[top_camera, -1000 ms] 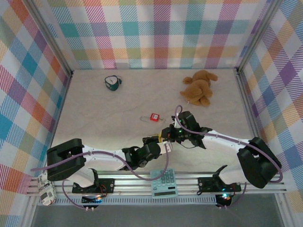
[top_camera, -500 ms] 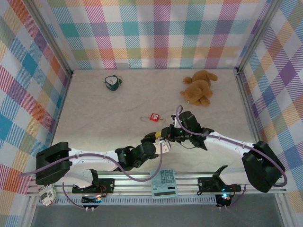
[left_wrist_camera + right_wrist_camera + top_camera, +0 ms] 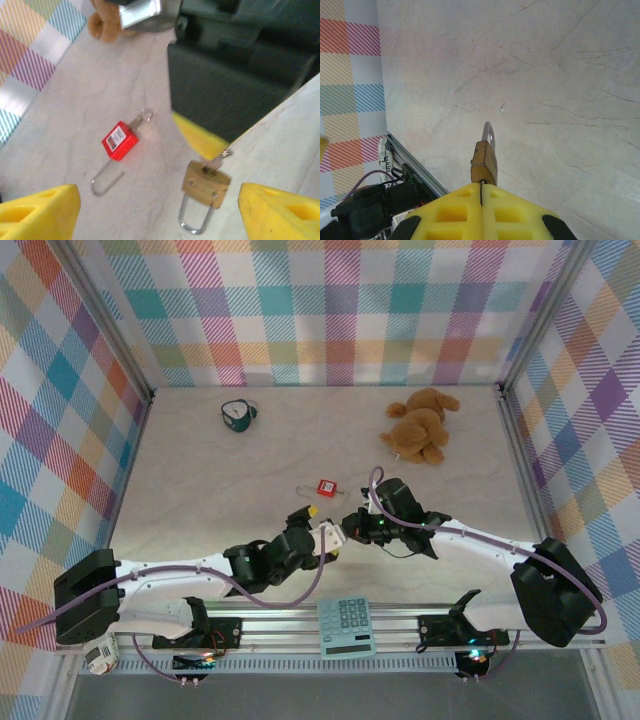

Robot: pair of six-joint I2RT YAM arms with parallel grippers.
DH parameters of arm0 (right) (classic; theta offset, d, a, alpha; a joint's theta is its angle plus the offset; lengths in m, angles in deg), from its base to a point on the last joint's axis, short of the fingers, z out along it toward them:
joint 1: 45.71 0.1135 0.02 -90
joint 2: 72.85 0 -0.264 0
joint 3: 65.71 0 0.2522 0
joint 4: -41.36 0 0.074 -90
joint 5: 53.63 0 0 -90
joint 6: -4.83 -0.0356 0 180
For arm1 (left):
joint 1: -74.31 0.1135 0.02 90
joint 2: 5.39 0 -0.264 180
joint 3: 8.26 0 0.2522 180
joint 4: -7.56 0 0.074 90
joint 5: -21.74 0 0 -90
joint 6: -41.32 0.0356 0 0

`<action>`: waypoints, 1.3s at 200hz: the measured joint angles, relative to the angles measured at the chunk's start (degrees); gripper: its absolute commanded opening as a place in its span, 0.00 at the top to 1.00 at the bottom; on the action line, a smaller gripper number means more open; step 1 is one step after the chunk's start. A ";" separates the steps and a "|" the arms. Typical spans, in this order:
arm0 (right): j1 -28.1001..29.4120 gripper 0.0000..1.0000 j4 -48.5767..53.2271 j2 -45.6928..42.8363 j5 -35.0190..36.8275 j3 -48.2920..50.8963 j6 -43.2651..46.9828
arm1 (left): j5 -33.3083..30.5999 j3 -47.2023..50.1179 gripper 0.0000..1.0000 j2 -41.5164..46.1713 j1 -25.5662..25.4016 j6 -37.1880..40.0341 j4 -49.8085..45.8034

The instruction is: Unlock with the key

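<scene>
The brass padlock (image 3: 206, 183) hangs below my right gripper (image 3: 481, 192), its silver shackle (image 3: 489, 134) pointing away from the fingers. Both shackle legs run into the body. The key (image 3: 220, 157) sticks in the padlock's keyhole. Its head is hidden between the yellow fingers (image 3: 450, 212) of the right gripper, which is shut on it. My left gripper (image 3: 159, 194) is open, a yellow finger (image 3: 42, 212) on each side, and holds nothing. The brass padlock lies just ahead of it, toward its right finger. In the top view the two grippers, left (image 3: 322, 530) and right (image 3: 352, 523), nearly meet at mid-table.
A red padlock (image 3: 120, 141) with an open shackle and its own key lies on the table (image 3: 200, 480), left of the brass one. A teddy bear (image 3: 420, 426) sits back right, a teal object (image 3: 237, 415) back left, and a calculator (image 3: 347, 627) on the front rail.
My left gripper has opened, let go of the brass padlock and drawn back to the left. The right gripper has stayed shut on the key in the same place.
</scene>
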 measured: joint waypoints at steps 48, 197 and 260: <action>0.00 0.97 2.14 -2.97 0.02 0.00 3.50 | 10.10 -0.17 0.11 -5.88 3.52 -2.01 0.02; 0.00 0.97 7.17 -7.13 -3.63 -0.85 11.82 | 21.24 1.31 0.35 -9.25 6.49 -2.01 9.70; 0.00 0.97 7.32 -7.13 -4.33 -1.73 11.82 | 21.66 1.46 0.53 -9.25 6.49 -1.84 9.81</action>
